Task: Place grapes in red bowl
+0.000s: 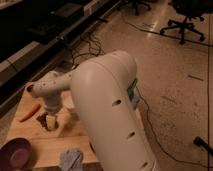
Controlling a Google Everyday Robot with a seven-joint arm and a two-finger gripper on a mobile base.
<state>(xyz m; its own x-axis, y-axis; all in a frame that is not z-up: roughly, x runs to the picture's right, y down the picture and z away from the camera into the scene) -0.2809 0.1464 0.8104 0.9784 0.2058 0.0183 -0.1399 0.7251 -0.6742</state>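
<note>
- So, in the camera view the big white arm (110,100) fills the middle of the frame and reaches to the left, down over the wooden desk (30,134).
- The end effector (50,121) hangs low over the desk at the left of the frame, pointing downward, with its jaws standing wide. I see nothing held in it.
- The grapes (42,119) lie on the desk as a small dark cluster just beside the end effector, on its left side in the frame. Whether a finger touches them I cannot tell.
- The cluster looks compact, with no clear long axis, so I judge that the coming move is a short shift to the left and then down.
- The orange carrot (29,112) lies further left, near the grapes.
- The purple bowl (17,152) sits at the lower left corner.
- The red bowl I cannot find; probably the arm hides it.
- A green object (131,91) is partly hidden behind the arm, but no writing on it can be read.
</note>
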